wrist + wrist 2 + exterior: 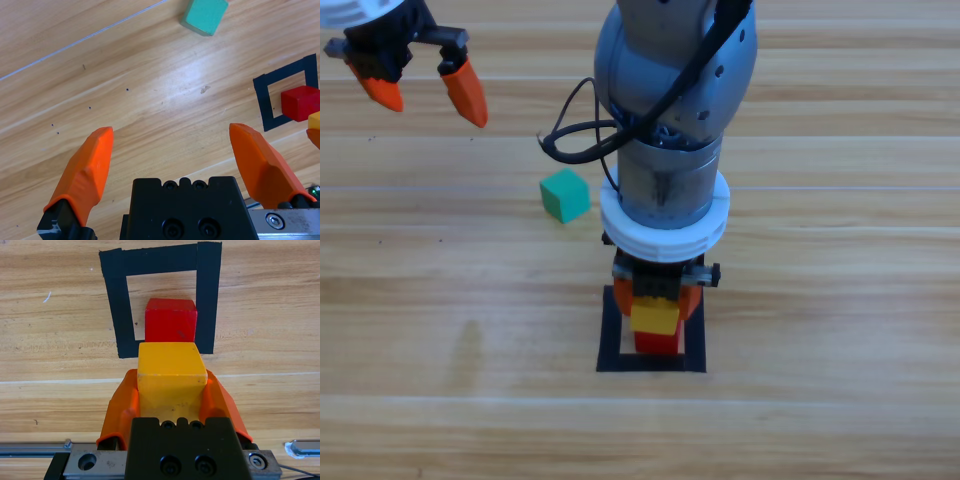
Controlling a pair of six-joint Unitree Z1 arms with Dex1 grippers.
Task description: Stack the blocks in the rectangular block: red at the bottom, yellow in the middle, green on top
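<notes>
Wooden table [840,420] fills every view, pale planks running side to side. You've got the right arm [670,120] coming down from the top edge at mid-table, its bulk covering most of what sits under it. Left arm is parked at the top-left corner; only its gripper shows.

Tape outline, i.e. the rectangular block [611,340], lies near the middle of the table, toward the bottom edge. Bare wood and the red cube inside.

Right gripper [170,395] sits at the outline's far side, jaws clamped on the yellow cube [655,316], one orange jaw on each flank. In the right wrist view yellow is in front of, and partly covering, the red cube [170,320]. Red sits inside the outline, hard against the tape on one side. Yellow looks to be over red, but whether they're touching or there's a gap, you can't tell from these angles.

Left gripper [172,160] hangs w/ jaws spread wide, nothing between them, only bare wood below.

Green cube [565,196] sits alone on the table, outside the outline, up and left of it, btw the two grippers and just beside the right arm's wrist.
</notes>
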